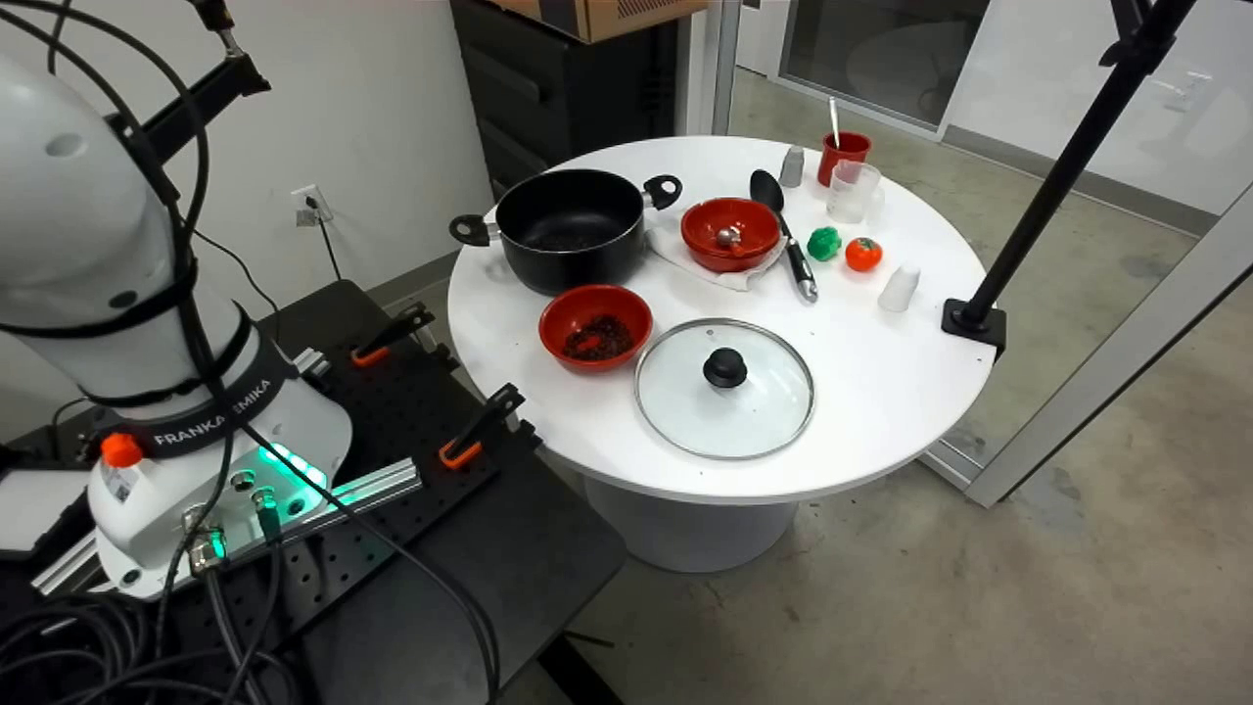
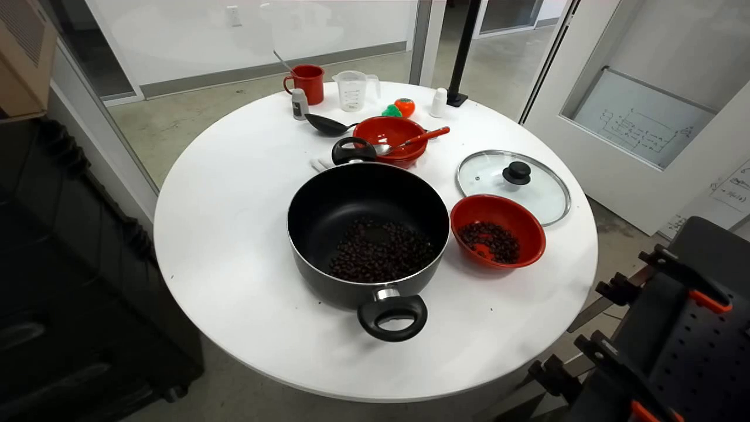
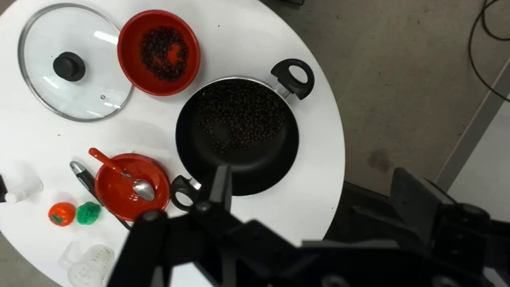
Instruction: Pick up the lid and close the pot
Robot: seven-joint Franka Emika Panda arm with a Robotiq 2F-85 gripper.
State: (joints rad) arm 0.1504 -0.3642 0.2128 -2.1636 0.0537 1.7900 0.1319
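Note:
The round glass lid with a thin metal rim and black centre knob lies flat on the white table, knob up. It also shows in an exterior view and in the wrist view. The wide black pot stands open, with dark beans inside and two black side handles; it also shows in an exterior view and the wrist view. My gripper is open and empty, high above the table by the pot's side. The lid lies off to the left in the wrist view. Neither exterior view shows the gripper.
A red bowl with beans stands close beside the lid and pot. Stacked red bowls with a spoon, a black ladle, a toy tomato, a measuring cup and a red mug stand farther back.

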